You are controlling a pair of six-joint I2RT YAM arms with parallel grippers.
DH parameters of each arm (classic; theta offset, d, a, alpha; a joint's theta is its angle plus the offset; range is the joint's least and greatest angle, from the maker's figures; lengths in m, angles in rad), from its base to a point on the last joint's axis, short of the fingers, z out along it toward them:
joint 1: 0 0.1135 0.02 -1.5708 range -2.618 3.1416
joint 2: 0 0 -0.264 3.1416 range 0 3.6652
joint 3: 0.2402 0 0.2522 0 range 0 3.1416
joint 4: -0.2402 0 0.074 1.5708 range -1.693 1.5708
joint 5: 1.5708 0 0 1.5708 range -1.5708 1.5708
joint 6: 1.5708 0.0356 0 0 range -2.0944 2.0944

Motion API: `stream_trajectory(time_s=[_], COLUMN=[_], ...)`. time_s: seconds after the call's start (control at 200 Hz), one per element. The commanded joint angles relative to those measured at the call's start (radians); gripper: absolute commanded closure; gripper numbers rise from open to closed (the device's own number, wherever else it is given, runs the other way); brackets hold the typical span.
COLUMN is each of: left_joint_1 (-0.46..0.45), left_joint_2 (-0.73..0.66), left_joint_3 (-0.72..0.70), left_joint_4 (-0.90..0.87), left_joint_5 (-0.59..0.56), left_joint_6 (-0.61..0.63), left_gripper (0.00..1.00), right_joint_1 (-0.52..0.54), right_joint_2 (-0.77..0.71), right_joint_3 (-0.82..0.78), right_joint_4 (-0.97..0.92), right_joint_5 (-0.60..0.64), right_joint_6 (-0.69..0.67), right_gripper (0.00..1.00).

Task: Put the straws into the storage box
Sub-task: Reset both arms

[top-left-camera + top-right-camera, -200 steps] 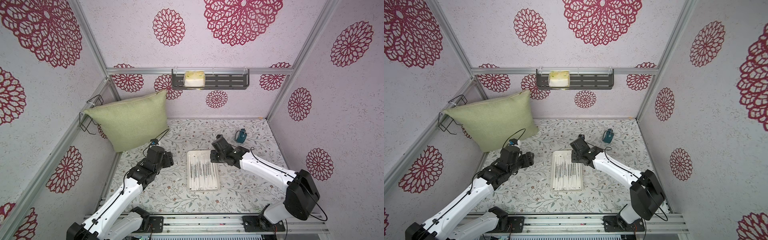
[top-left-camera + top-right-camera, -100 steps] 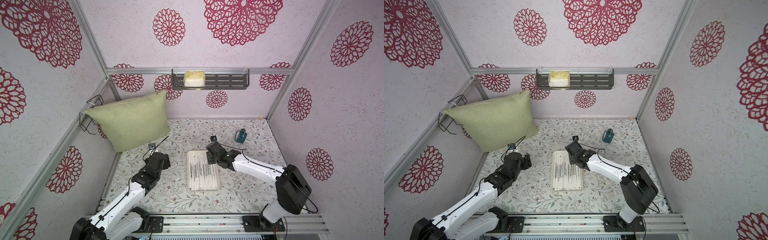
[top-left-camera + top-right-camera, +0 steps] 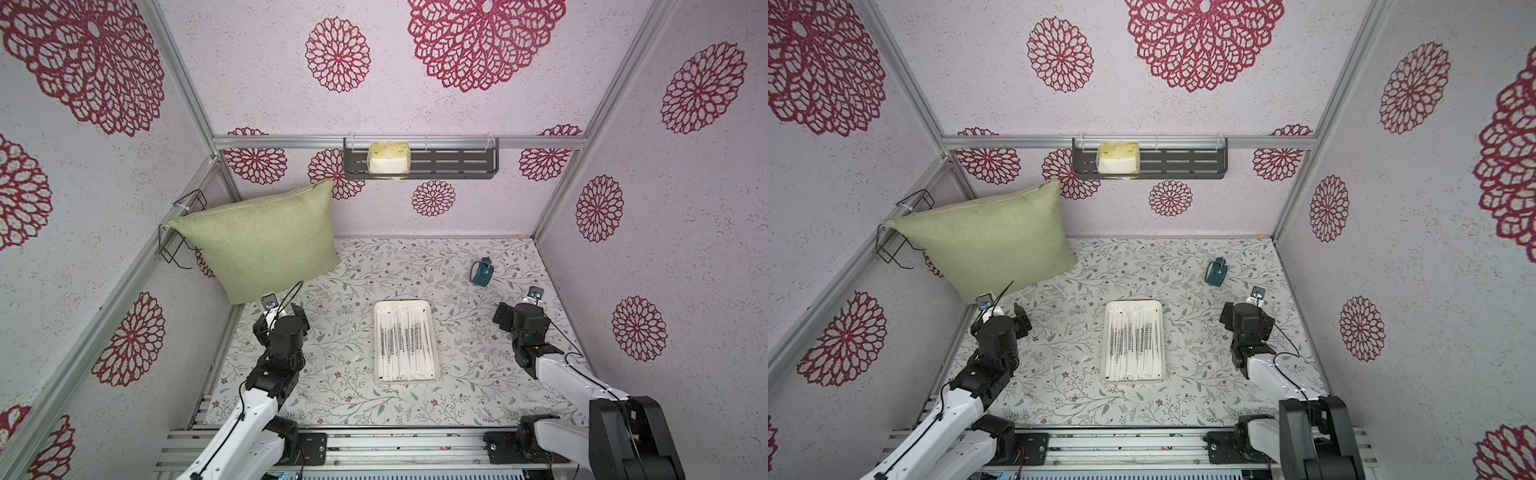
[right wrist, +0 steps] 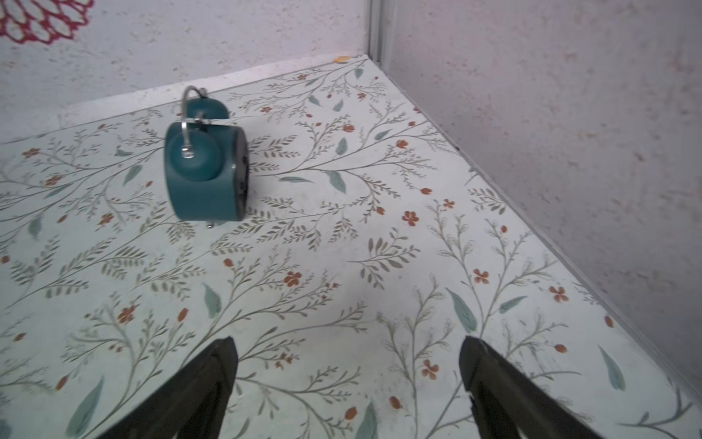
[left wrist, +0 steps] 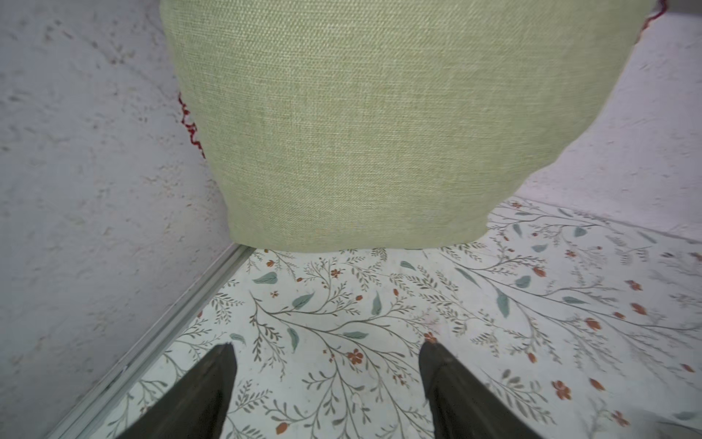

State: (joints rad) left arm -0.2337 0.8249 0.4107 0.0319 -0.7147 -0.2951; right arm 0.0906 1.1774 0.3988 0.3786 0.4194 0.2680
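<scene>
Straws (image 3: 405,345) lie lengthwise in the storage box (image 3: 403,302) at table centre, none visible outside it. Risk, as I judge it: the rim is low and the wrappers light, so an arm sweeping in low could nudge the box or flick straws out. The left gripper (image 5: 326,347), at 9 o'clock from the box, and the right gripper (image 4: 347,342), at 3 o'clock, both show fingers spread wide, holding and touching nothing.

Open mat (image 3: 340,332) flanks the storage box (image 3: 402,303); pillow (image 3: 266,245), clock (image 3: 481,273) stand beyond
</scene>
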Motion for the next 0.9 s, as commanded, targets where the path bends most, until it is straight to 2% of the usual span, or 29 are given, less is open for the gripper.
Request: stream_trajectory(time_s=[0.0,0.1,0.195,0.25,0.39,0.46,0.52,0.6,0.625,0.635,0.755,0.82,0.896], left_joint_1=[0.076,0.176,0.244,0.276,0.292,0.303,0.324,0.353,0.355,0.355,0.352,0.351,0.380], left_joint_2=[0.077,0.170,0.286,0.367,0.533,0.543,0.561,0.588,0.606,0.616,0.729,0.717,0.719], left_joint_3=[-0.015,-0.008,-0.045,-0.043,-0.011,0.014,-0.015,-0.051,-0.061,-0.064,-0.066,-0.048,-0.015], left_joint_4=[0.196,0.284,0.499,0.579,0.685,0.643,0.737,0.822,0.859,0.876,0.999,0.938,0.870], left_joint_5=[0.050,0.179,0.274,0.349,0.503,0.550,0.566,0.588,0.592,0.594,0.660,0.608,0.433], left_joint_6=[0.106,0.066,0.060,0.063,0.168,0.201,0.211,0.182,0.182,0.183,0.217,0.194,0.089], left_gripper=[0.17,0.17,0.17,0.17,0.18,0.18,0.18,0.17,0.06,0.01,0.02,0.02,0.02], right_joint_1=[-0.029,-0.029,-0.029,-0.038,-0.053,-0.061,-0.061,-0.061,-0.061,-0.060,-0.060,-0.058,-0.049], right_joint_2=[0.026,0.081,0.155,0.176,0.190,0.247,0.292,0.353,0.369,0.367,0.356,0.361,0.360], right_joint_3=[-0.012,-0.065,-0.116,-0.130,-0.181,-0.226,-0.262,-0.293,-0.301,-0.302,-0.268,-0.249,-0.235], right_joint_4=[0.232,0.434,0.620,0.656,0.773,0.920,1.035,1.148,1.190,1.191,1.106,1.080,1.053], right_joint_5=[0.017,0.024,0.036,0.011,-0.098,-0.170,-0.249,-0.284,-0.286,-0.285,-0.287,-0.278,-0.252], right_joint_6=[-0.045,-0.084,-0.152,-0.159,-0.171,-0.185,-0.219,-0.234,-0.236,-0.235,-0.236,-0.232,-0.236], right_gripper=[0.01,0.01,0.01,0.01,0.01,0.01,0.01,0.01,0.01,0.01,0.01,0.01,0.01])
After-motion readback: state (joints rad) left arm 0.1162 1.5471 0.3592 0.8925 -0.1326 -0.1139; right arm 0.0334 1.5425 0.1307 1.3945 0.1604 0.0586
